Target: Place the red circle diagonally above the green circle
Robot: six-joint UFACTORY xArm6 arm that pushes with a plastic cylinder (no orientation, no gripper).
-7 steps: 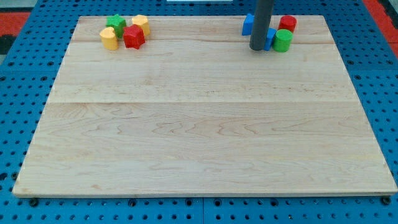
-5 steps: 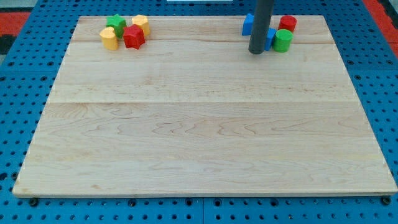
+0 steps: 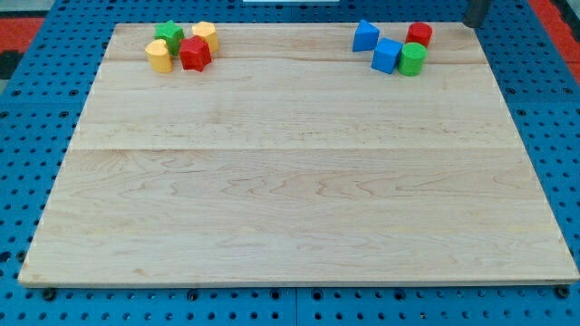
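Note:
The red circle (image 3: 419, 34) stands near the board's top right, touching the green circle (image 3: 412, 59), which sits just below it and slightly to the left. A blue square block (image 3: 387, 55) lies against the green circle's left side. A blue triangle (image 3: 365, 35) sits up and left of the square. My tip (image 3: 475, 23) shows at the view's top right corner, just past the board's top edge, to the right of the red circle and apart from all blocks.
A cluster sits at the board's top left: a green star (image 3: 169, 36), a red star (image 3: 195, 53), and two yellow blocks (image 3: 159, 55) (image 3: 205, 34). The wooden board (image 3: 290, 181) lies on a blue pegboard surface.
My rod has left its spot in front of the blue blocks and moved to the view's top right corner. The blue square and triangle now show fully. No block has moved.

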